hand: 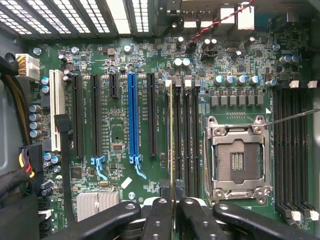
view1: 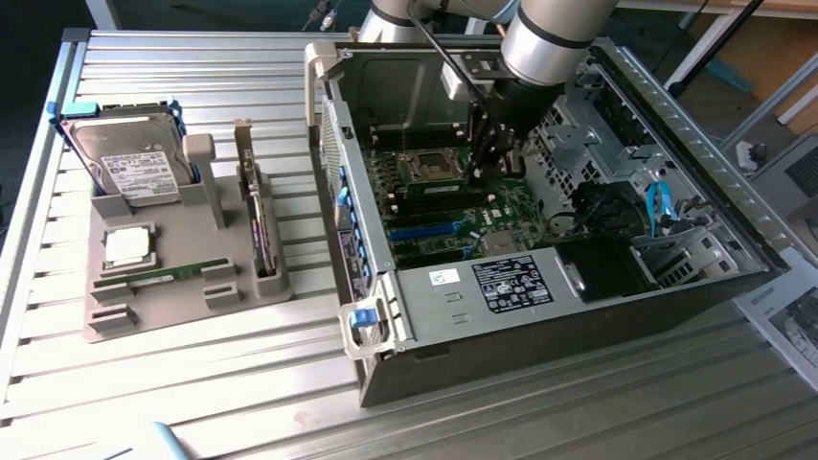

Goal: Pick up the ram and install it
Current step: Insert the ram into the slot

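Note:
In the wrist view the ram (hand: 171, 135) shows edge-on as a thin pale-green line. It runs over the bank of black memory slots (hand: 187, 135) just beside the open processor socket (hand: 237, 160). My gripper (hand: 174, 204) is shut on the ram, with a black finger (hand: 159, 220) pressed against each side of it. Whether the ram sits in a slot or hangs just above it, I cannot tell. In the exterior view the gripper (view1: 492, 171) reaches down into the open computer case (view1: 511, 287), over the green motherboard (view1: 442, 216).
A grey holder (view1: 167, 307) left of the case carries a hard drive (view1: 128, 168), a square silver processor (view1: 128, 246), another green stick (view1: 167, 276) and an upright card (view1: 262, 230). Case walls, the drive cage (view1: 601, 144) and blue cables (view1: 658, 206) are clear of the gripper.

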Controlling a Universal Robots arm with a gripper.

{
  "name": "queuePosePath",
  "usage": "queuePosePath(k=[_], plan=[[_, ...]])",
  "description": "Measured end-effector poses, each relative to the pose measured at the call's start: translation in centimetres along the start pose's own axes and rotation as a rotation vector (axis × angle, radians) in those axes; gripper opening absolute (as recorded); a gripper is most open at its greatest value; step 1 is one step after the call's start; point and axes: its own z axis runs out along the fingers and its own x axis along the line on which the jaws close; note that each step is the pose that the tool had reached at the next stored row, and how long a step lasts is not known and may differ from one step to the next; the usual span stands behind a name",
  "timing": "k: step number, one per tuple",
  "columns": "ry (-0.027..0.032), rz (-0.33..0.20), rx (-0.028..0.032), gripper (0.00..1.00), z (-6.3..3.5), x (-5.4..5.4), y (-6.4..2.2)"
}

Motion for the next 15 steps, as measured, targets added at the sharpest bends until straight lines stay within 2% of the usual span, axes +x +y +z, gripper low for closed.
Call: queuePosePath(k=[12,15], plan=[[0.0007,-0.014,-0.0004,0.12,0.01,-0.01,0.0],[0.0001,-0.014,-0.0004,0.12,0.41,0.01,-0.02]])
